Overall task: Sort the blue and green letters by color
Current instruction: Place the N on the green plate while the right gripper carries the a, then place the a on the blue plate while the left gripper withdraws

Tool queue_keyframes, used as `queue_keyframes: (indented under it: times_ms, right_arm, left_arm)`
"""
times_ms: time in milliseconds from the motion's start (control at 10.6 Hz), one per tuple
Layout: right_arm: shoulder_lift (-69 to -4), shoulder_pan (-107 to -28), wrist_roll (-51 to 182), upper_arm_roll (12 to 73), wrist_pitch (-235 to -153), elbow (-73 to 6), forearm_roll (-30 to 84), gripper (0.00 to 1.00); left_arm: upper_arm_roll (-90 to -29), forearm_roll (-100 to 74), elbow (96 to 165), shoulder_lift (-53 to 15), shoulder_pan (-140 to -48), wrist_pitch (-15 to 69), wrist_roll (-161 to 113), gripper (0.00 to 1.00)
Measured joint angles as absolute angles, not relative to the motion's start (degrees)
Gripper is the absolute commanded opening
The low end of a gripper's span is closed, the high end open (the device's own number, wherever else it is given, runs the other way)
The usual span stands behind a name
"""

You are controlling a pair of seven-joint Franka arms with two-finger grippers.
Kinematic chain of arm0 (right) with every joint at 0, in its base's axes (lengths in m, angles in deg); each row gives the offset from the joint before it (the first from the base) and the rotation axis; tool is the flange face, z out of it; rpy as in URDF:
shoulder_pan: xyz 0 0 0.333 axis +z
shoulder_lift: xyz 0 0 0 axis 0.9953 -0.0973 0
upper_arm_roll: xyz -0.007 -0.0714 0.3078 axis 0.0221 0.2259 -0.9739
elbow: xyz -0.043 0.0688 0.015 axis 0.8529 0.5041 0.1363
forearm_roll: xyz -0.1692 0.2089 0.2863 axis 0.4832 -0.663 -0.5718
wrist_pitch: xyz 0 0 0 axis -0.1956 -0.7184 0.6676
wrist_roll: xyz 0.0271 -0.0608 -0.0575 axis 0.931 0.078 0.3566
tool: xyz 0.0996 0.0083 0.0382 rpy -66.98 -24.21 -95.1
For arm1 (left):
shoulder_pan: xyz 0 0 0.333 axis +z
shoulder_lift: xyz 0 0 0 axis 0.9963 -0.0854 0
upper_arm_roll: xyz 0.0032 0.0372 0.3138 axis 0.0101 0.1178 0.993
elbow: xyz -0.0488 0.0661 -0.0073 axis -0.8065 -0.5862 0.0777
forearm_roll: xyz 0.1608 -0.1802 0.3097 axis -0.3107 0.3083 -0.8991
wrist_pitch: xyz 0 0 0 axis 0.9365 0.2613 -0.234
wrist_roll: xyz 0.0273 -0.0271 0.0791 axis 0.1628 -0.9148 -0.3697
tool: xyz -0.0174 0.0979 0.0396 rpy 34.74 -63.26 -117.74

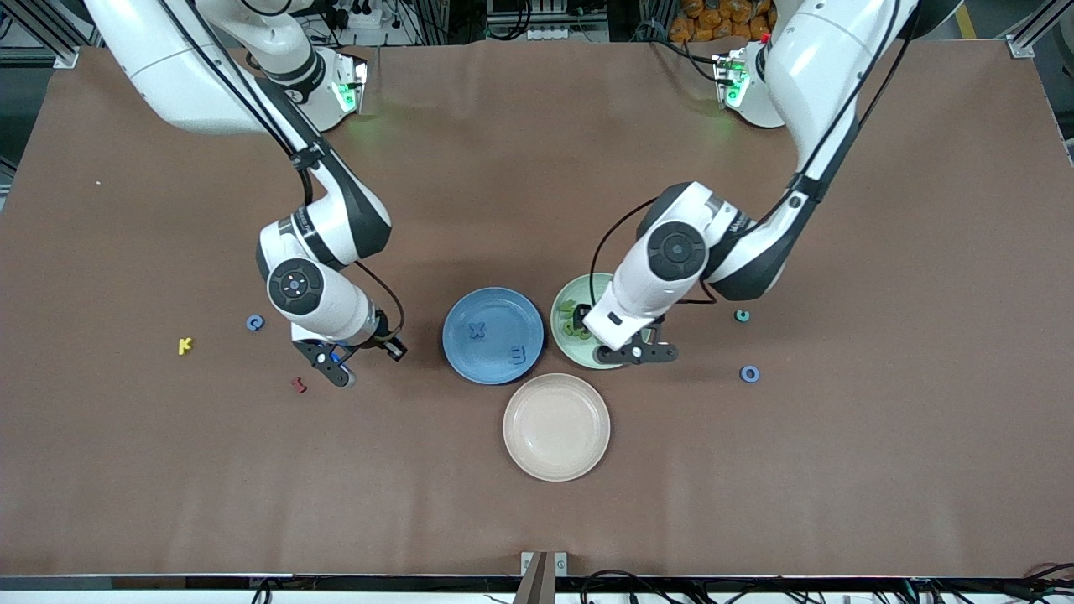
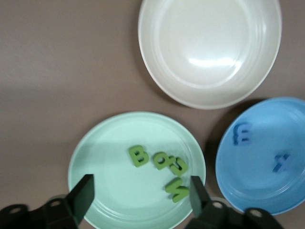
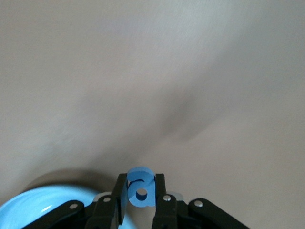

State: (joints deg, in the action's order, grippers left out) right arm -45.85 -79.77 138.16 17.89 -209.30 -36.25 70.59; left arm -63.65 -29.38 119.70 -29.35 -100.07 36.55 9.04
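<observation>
Right gripper point(image 3: 141, 198) pinches a blue letter point(image 3: 140, 191), airborne beside the blue plate point(image 1: 492, 335); carry step underway. Next: move over that plate, release. Left gripper point(image 2: 140, 198) spread above green plate point(image 2: 95, 148), its green letters point(image 2: 164, 167) beneath, arm moving.

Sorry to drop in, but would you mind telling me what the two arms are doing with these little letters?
They are sorting letters by color. The right gripper is shut on a blue letter over the table near the blue plate, which holds two blue letters. The left gripper is open over the green plate, which holds green letters. The beige plate has nothing on it. Some letters lie loose on the table.
</observation>
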Motion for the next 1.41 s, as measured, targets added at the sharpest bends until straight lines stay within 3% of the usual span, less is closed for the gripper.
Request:
queue_keyframes:
  times_ms: [188, 282, 377, 753, 942, 1412]
  right_arm:
    - [-46.86, -76.36, 144.03, 17.87, -209.25, -33.69, 65.57, 0.0]
    - [-47.74, -73.96, 149.15, 17.87, -209.13, -31.61, 64.91, 0.54]
    - [-48.98, -71.37, 154.18, 17.86, -209.03, -29.26, 64.82, 1.0]
    - [-52.91, -66.71, 163.71, 19.08, -208.88, -24.22, 65.42, 1.0]
    - [-52.98, -67.47, 162.95, 20.22, -205.47, -23.85, 70.63, 1.0]
    - [-50.55, -78.51, 134.41, 20.67, -197.4, -25.21, 73.18, 1.0]
  left_arm:
    - [-63.3, -29.38, 119.01, -25.09, -97.49, 33.89, 9.04, 1.0]
    - [-63.19, -29.38, 118.79, -22.28, -95.44, 31.56, 9.04, 1.0]
    - [-63.15, -29.38, 118.62, -19.29, -93.07, 28.97, 9.01, 1.0]
    - [-63.27, -29.33, 117.83, -7.78, -86.86, 17.6, 5.17, 1.0]
    - [-63.23, -29.31, 118.05, -5.65, -85.66, 15.53, 3.2, 1.0]
    - [-58.62, -22.92, 118.07, -2.01, -81.79, 14.07, -12.19, 1.0]
